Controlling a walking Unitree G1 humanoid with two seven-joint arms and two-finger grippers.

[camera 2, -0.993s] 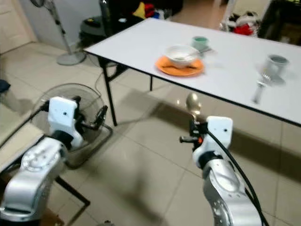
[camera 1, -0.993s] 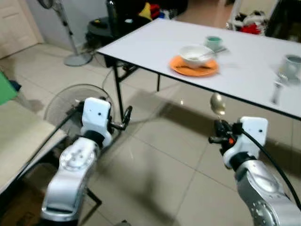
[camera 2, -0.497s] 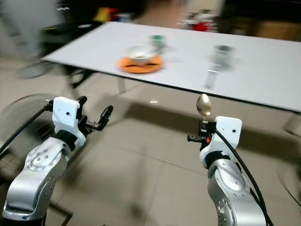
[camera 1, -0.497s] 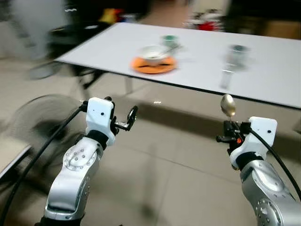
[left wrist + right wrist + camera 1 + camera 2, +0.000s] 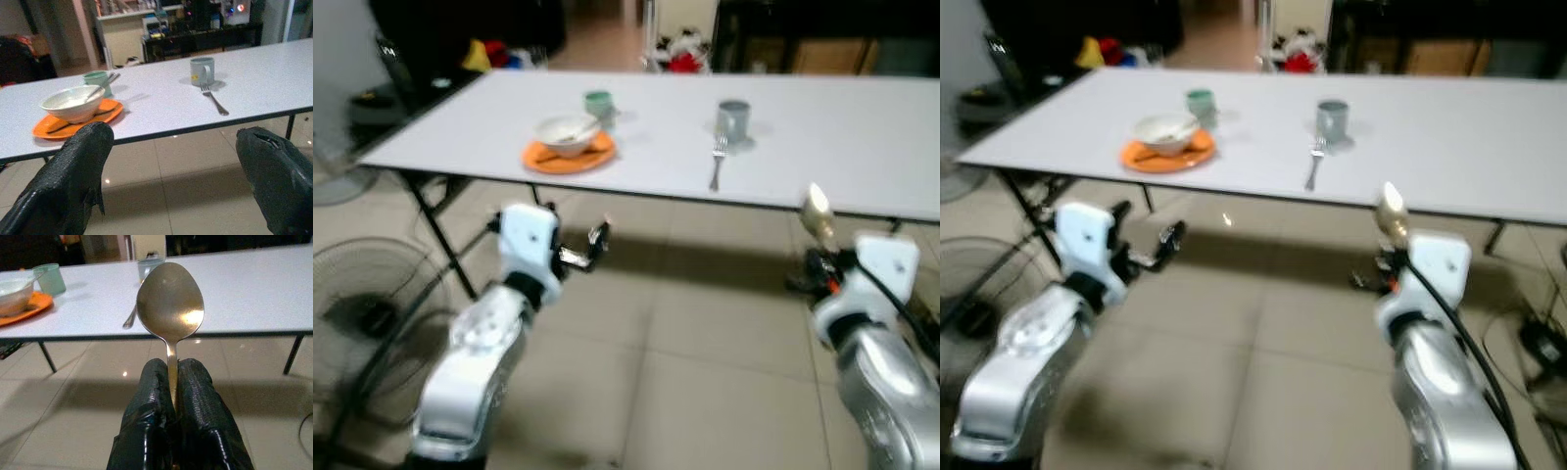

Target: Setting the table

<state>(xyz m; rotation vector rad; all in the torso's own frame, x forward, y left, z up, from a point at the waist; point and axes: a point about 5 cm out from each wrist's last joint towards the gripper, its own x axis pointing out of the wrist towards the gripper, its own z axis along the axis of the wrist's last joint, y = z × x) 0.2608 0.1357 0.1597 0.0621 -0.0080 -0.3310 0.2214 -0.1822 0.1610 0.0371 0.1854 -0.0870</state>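
Even indoor light, moderately bright. Both eye views soft with motion blur. Wrist views sharper. Ceiling glare glints on the shiny silver metal spoon bowl (image 5: pixel 170 301); dark shadow under the long white table (image 5: pixel 862 127).

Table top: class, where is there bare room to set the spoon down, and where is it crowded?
Bare: the white table right of the fork and grey mug. Crowded: around the orange plate, bowl and green cup. The right tool grips the spoon.

Floor fan (image 5: pixel 352 313) on tiled floor (image 5: pixel 705 382); dark cabinets (image 5: pixel 195 36) behind
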